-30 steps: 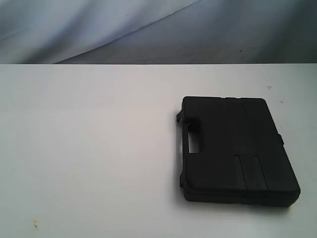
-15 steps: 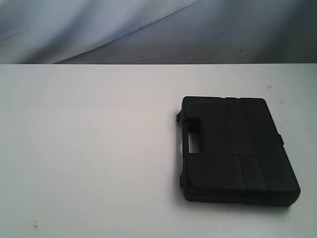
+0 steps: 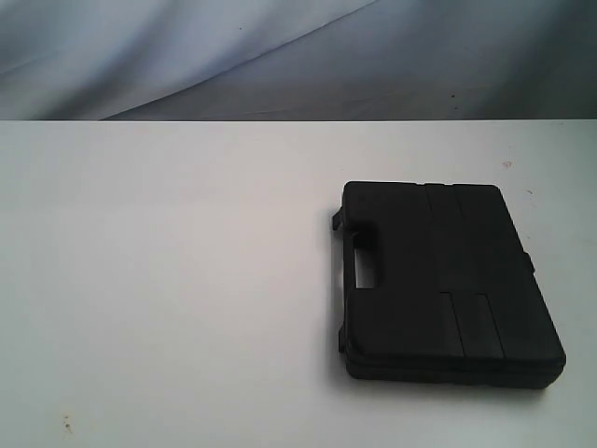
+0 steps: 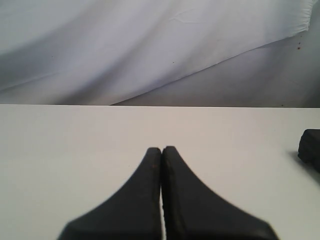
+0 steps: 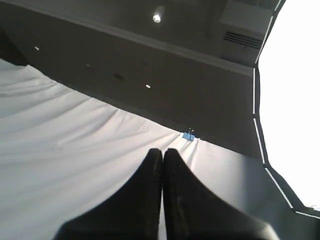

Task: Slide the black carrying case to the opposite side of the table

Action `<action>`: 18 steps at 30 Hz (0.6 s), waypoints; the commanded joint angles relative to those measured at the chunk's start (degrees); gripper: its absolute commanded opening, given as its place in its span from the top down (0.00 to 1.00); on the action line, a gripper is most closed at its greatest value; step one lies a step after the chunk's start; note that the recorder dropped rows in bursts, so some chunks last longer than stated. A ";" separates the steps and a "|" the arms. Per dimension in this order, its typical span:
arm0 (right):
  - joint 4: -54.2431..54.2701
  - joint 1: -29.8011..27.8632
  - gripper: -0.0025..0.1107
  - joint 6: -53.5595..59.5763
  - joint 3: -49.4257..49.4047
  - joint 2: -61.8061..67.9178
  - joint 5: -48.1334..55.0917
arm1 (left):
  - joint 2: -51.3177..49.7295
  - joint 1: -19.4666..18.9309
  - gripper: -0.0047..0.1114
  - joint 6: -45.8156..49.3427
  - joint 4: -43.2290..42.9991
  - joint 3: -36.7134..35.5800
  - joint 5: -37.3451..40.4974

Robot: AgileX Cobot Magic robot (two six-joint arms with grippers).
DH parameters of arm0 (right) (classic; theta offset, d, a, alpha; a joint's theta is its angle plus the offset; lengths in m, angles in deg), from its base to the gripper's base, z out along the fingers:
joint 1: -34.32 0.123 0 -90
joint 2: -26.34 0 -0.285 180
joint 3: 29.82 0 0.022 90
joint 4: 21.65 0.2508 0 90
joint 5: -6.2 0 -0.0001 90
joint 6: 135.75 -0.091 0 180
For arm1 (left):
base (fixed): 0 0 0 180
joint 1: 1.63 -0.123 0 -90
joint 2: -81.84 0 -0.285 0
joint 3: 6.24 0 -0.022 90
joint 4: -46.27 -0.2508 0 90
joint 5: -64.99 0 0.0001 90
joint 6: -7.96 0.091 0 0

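The black carrying case (image 3: 440,282) lies flat on the right half of the white table (image 3: 168,280), its handle cut-out facing left. No arm or gripper shows in the exterior view. In the left wrist view my left gripper (image 4: 162,150) is shut with nothing between its fingers, held above the table (image 4: 75,150), and a corner of the case (image 4: 310,145) peeks in at the frame's edge. My right gripper (image 5: 162,151) is shut and empty too, tilted up toward a white cloth backdrop (image 5: 60,135) and the ceiling; neither case nor table shows there.
A grey-white cloth backdrop (image 3: 280,56) hangs behind the table's far edge. A blue clip (image 5: 189,135) holds the cloth in the right wrist view. Small specks mark the table near its front left (image 3: 66,425) and far right (image 3: 506,164).
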 commanded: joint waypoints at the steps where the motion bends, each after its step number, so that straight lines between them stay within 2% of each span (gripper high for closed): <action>1: -1.73 -0.20 0.98 -2.26 7.40 9.86 5.42 | 0.22 0.38 0.96 0.05 0.25 -0.23 -0.03; 5: -1.34 -0.20 0.98 -8.14 12.11 17.46 16.58 | 0.22 0.38 0.96 0.05 0.25 -0.23 -0.03; 11: 6.97 -0.20 0.98 -7.86 17.22 26.63 32.78 | 0.22 0.38 0.96 0.05 0.25 -0.23 -0.03; 18: 25.03 -0.20 0.98 5.59 24.20 35.68 48.69 | 0.22 0.38 0.96 0.05 0.25 -0.23 -0.03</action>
